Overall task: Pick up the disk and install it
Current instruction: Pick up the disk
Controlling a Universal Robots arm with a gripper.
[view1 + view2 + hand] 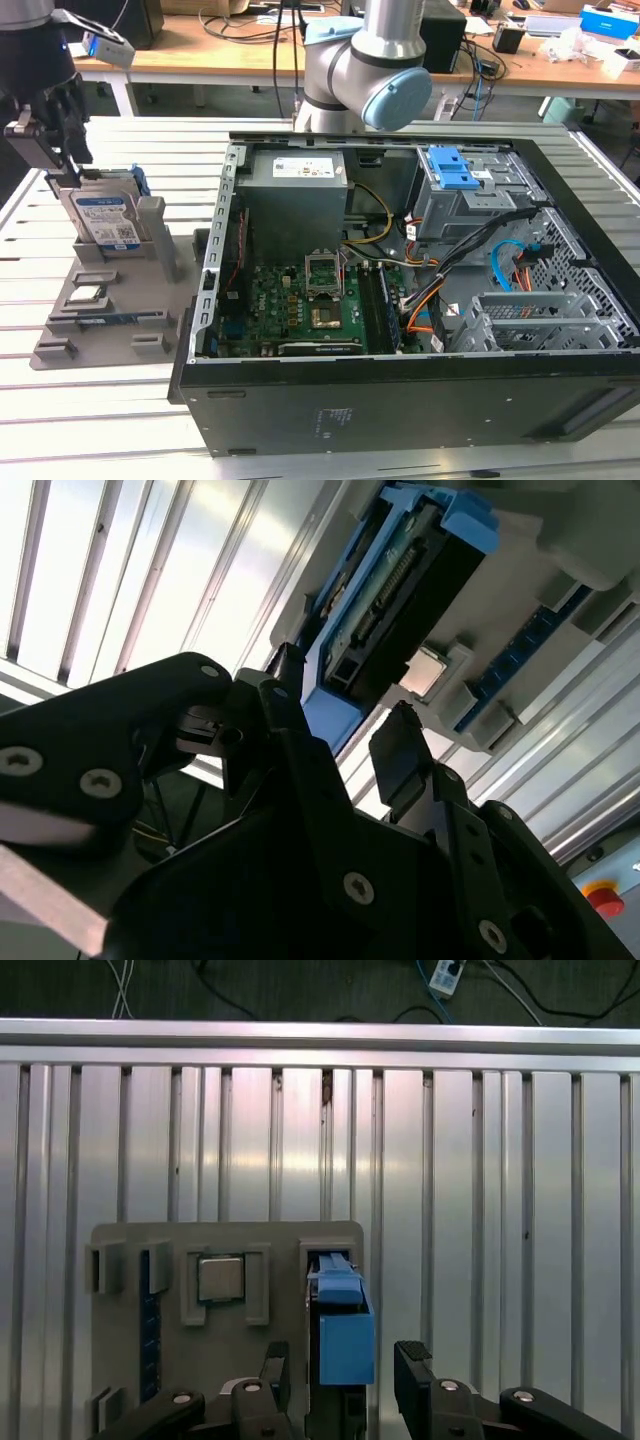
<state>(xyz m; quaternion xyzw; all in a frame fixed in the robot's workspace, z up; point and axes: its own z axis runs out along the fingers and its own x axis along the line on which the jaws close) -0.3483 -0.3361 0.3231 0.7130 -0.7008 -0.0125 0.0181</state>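
- Black end effector (pixel 343 1368) open, fingers straddling disk (pixel 345 1335), clamped on nothing.
- Disk upright on edge in grey holder (pixel 165 290) on slatted worktop (pixel 100 420), at nine o'clock from open computer case (pixel 400 410) in exterior view.
- Small silver chip (pixel 220 1278) beside disk in holder.

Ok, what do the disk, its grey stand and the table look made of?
The disk looks like silver metal with a dull sheen and a paper-like label; its blue rails look plastic. The stand seems matte grey plastic, without shine. The table is probably aluminium: bright, reflective slats.
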